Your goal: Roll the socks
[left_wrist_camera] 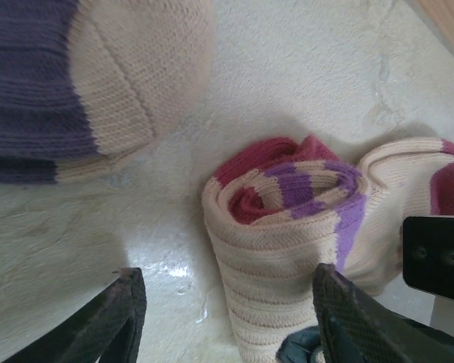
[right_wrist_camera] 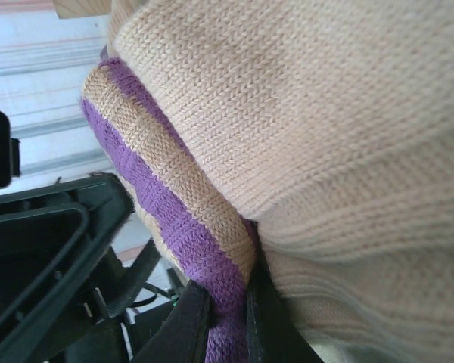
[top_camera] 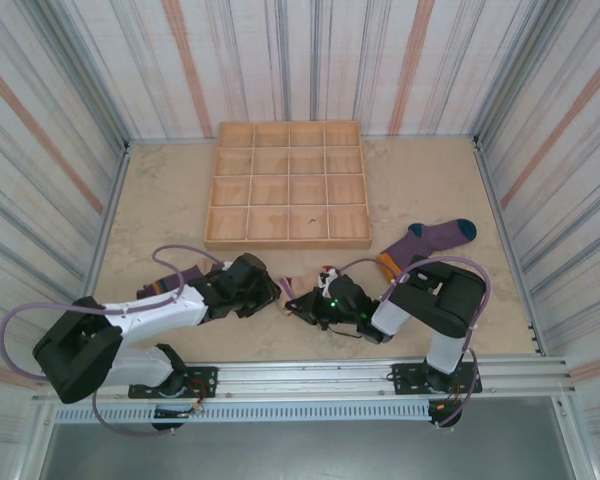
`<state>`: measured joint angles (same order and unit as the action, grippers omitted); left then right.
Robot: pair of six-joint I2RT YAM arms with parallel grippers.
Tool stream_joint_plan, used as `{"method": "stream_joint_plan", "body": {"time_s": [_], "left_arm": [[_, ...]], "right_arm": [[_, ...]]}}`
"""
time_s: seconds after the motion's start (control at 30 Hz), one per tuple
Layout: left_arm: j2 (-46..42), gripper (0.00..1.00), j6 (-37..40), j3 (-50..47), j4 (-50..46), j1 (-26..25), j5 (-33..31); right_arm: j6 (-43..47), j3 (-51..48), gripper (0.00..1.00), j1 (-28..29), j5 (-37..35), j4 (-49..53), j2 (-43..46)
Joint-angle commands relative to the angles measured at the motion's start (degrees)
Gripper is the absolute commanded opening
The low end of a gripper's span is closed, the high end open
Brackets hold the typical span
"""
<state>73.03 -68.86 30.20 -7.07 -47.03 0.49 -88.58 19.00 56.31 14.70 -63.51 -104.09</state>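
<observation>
Three socks on the table. The cream sock sits front and centre between the two grippers. The dark purple sock is just to its left, tan toe pointing towards it. The teal-toed sock lies flat, well apart to the right, near a corner of the tray. Cream sock is coiled into a loose roll, maroon and purple bands showing in the spiral, free end trailing right. Right gripper is pinched tight on the striped cuff edge, knit bunched above its fingers. Left gripper is low over the roll, jaws apart, one finger over bare table, the other over the ribbed side; not clamped. Handling, as judged: light, soft, stretchy knit with no stiffness, so the coil would likely spring open if let go. Ribbing should give fair friction, little slip. Best hold looks to be across the whole roll at its middle, squeezing all layers; a pinch on one outer layer would only peel it. Nothing fragile; a snagged loop is the only worry.
</observation>
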Motion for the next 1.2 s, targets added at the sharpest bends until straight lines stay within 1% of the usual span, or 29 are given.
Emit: {"method": "stream_joint_plan", "body": {"time_s": [0.0,0.1,0.2,0.27,0.37,0.5,0.6,0.67,0.77,0.83,0.87,0.93,1.07,1.1,1.17], "left_arm": [[1.8,0.60,0.7,1.5,3.2,-0.7,-1.6],[3.7,0.59,0.5,2.0,3.5,-0.8,-2.3],[5.4,0.57,0.1,2.0,5.2,-0.8,-2.5],[6.6,0.54,-0.2,2.2,5.9,-0.9,-2.7],[8.4,0.46,0.0,3.2,5.6,-0.9,-2.7],[10.1,0.39,0.0,4.0,5.7,-1.2,-3.4],[11.1,0.30,0.1,4.7,5.2,-1.4,-4.3],[11.6,0.21,0.3,5.3,4.1,-1.6,-5.3],[12.1,0.07,0.8,6.6,1.7,-1.8,-6.7],[12.4,0.03,2.0,7.5,0.2,-1.6,-7.0],[12.5,0.00,2.7,7.9,-0.5,-1.4,-6.9],[12.2,0.00,4.2,8.9,-2.4,-1.1,-7.0],[10.8,0.00,6.6,10.4,-6.9,0.3,-7.0],[10.5,0.00,7.2,10.8,-8.2,1.2,-6.4],[9.9,0.00,8.2,11.0,-10.2,2.9,-5.5]], "right_arm": [[-5.3,-5.2,0.00,0.0,-0.4,18.1,-6.8],[-6.2,-6.1,0.00,0.1,-1.2,18.1,-6.2],[-6.1,-5.8,0.00,0.2,-1.2,21.6,-4.4],[-5.8,-5.3,0.00,0.3,-1.1,23.3,-3.7],[-5.8,-5.2,0.00,0.3,-1.2,23.7,-3.4],[-5.9,-5.2,0.00,0.3,-1.2,23.6,-3.5],[-5.6,-5.2,0.00,0.2,-0.9,23.1,-3.5],[-4.8,-4.8,0.01,0.2,-0.9,23.1,-3.1],[-2.9,-4.2,0.14,0.3,-1.2,24.4,-1.3],[-0.8,-3.4,0.21,0.5,-2.2,28.3,1.6],[0.4,-2.9,0.22,0.6,-2.9,30.7,3.5],[3.9,-1.4,0.27,1.4,-5.6,38.0,9.1],[14.4,5.5,0.41,2.9,-11.0,56.4,19.2],[17.1,7.0,0.44,3.1,-12.3,59.3,21.0],[22.8,9.0,0.47,3.1,-13.7,61.9,23.6]]}}
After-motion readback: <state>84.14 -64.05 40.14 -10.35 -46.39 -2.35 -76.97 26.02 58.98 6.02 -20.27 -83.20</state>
